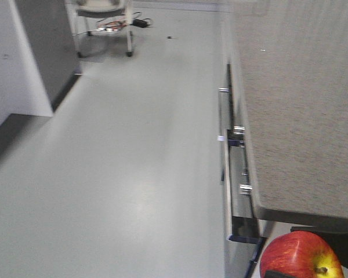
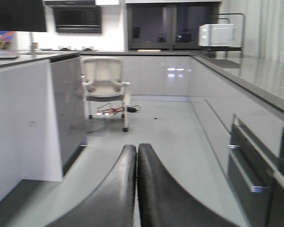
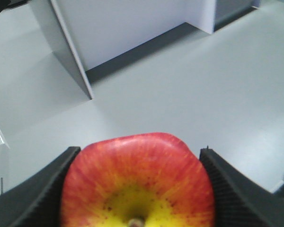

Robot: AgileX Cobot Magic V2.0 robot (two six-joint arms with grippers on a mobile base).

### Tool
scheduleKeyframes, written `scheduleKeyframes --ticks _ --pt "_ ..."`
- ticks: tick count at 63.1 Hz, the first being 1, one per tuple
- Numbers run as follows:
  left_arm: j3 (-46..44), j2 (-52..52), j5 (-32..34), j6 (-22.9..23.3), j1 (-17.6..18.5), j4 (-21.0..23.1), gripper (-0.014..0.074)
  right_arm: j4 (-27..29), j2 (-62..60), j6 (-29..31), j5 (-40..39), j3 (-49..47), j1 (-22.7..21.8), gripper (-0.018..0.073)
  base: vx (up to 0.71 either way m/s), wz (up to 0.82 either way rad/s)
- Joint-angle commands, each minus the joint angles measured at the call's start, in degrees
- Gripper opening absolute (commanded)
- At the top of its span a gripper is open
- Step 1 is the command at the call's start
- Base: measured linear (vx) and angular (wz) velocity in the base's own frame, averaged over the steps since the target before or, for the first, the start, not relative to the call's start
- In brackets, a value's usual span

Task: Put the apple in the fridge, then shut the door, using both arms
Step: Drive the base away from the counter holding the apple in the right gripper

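Two grippers, two different jobs. The left gripper (image 2: 137, 149) has its fingers (image 2: 116, 191) pressed flat together with nothing between them. Beyond their tips lies open floor (image 2: 170, 137) with a pale chair (image 2: 104, 82) farther off, and to their right runs a row of dark-fronted cabinets (image 2: 255, 165). The right gripper (image 3: 139, 152) is clamped on the apple (image 3: 137, 184) — a ribbed finger (image 3: 38, 198) against each flank, the stem dimple turned toward the wrist camera. It holds the fruit well clear of the floor, low beside the stone-topped counter (image 1: 301, 116).

This looks like the carrying step: the apple is in hand but not yet anywhere near a shelf. I cannot pick out the fridge with any certainty in these views. The next move calls for bringing the fridge's open compartment in front of the right fingers while keeping the squeeze steady. Then the apple can be reached onto a shelf before the fingers let go — the empty left gripper seems free for the door afterwards.
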State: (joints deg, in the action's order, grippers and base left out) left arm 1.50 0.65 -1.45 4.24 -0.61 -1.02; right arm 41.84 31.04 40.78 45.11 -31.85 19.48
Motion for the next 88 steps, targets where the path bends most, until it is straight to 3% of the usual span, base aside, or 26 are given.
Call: scheduleKeyframes --ticks 1,88 --pt "1.2 0.9 4.1 0.2 -0.1 0.2 -0.0006 2.5 0.1 0.2 -2.5 -1.6 0.1 0.0328 -0.02 0.51" --pt "1.2 0.9 4.1 0.2 -0.1 0.2 -0.0006 2.5 0.1 0.2 -2.5 -1.6 0.1 0.0328 -0.03 0.49"
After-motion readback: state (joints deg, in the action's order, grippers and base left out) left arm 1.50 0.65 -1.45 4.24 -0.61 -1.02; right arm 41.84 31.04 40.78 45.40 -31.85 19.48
